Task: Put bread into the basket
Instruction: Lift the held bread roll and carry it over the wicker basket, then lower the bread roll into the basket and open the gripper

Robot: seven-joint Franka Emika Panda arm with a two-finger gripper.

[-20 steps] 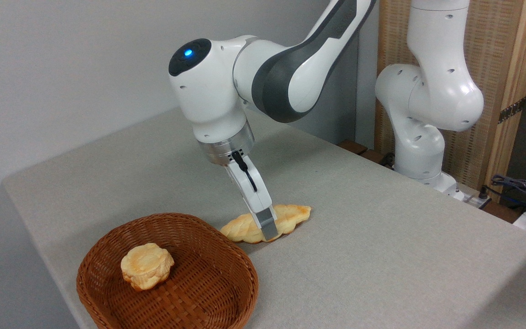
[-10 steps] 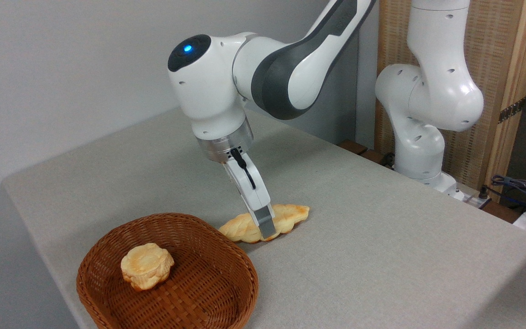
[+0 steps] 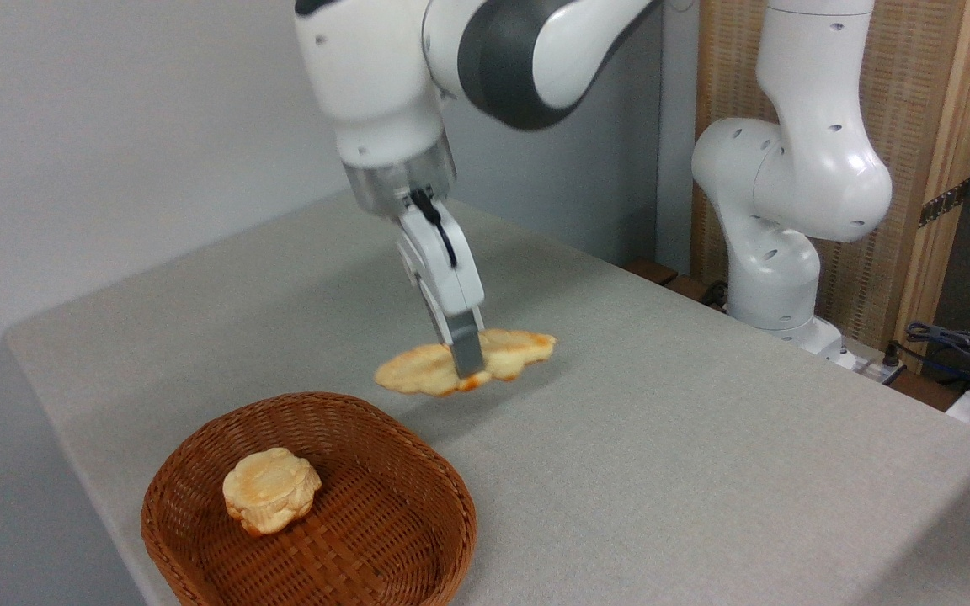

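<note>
The long braided bread (image 3: 418,370), pale golden with browner tips, hangs level in the air above the table. My gripper (image 3: 468,360) is shut on its middle, with one grey finger (image 3: 466,352) showing across the front of the loaf. The reddish-brown woven basket (image 3: 418,459) sits on the table below and to the left of the loaf, near the front edge. The loaf's left tip hovers just beyond the basket's far rim.
A small round golden bun (image 3: 270,489) lies in the left half of the basket. The grey table (image 3: 662,438) stretches to the right. The arm's white base (image 3: 775,252) stands at the table's far right edge, with cables (image 3: 956,345) beyond it.
The gripper has risen with the bread in it. The loaf left the table and now hangs well above it, shifted slightly left. The basket and bun stayed put.
</note>
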